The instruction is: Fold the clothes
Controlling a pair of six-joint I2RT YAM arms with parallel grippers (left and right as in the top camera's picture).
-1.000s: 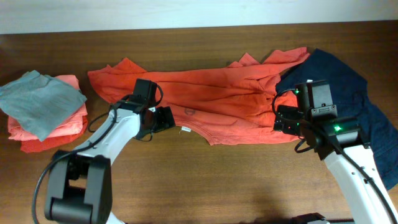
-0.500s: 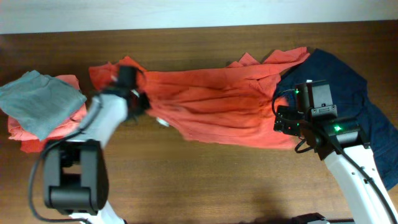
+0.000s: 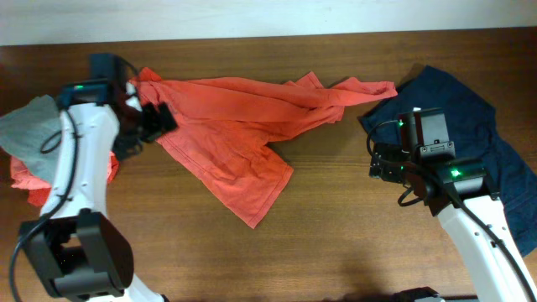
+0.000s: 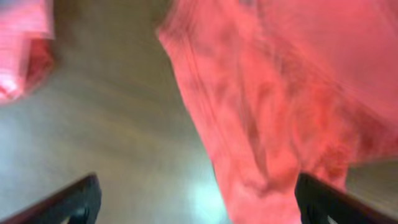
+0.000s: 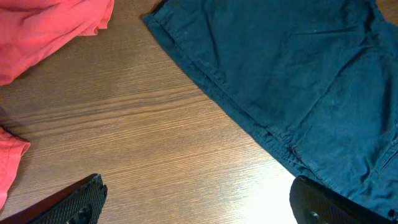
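Observation:
The clothes, a red-orange T-shirt (image 3: 243, 109), lie crumpled across the back of the table, with one flap reaching toward the front. No print shows on it. My left gripper (image 3: 157, 122) is at the shirt's left end, jaws wide open. The left wrist view is blurred; there the gripper (image 4: 199, 202) has shirt cloth (image 4: 280, 93) lying by its right finger and wood by the left. My right gripper (image 3: 382, 164) stands open over bare wood, and in the right wrist view the gripper (image 5: 199, 205) has nothing between its fingers. The shirt's right tip (image 5: 43, 31) lies apart from it.
A navy garment (image 3: 453, 105) is spread at the right under my right arm; its hem (image 5: 298, 74) runs beside the right finger. A grey folded top (image 3: 25, 134) lies on a coral-pink garment (image 3: 29, 184) at the far left, close behind my left arm.
My left arm swung to the far left, closing on the shirt and dragging it leftward off the navy garment, then opened. The shirt is now bunched. The right arm has not moved.

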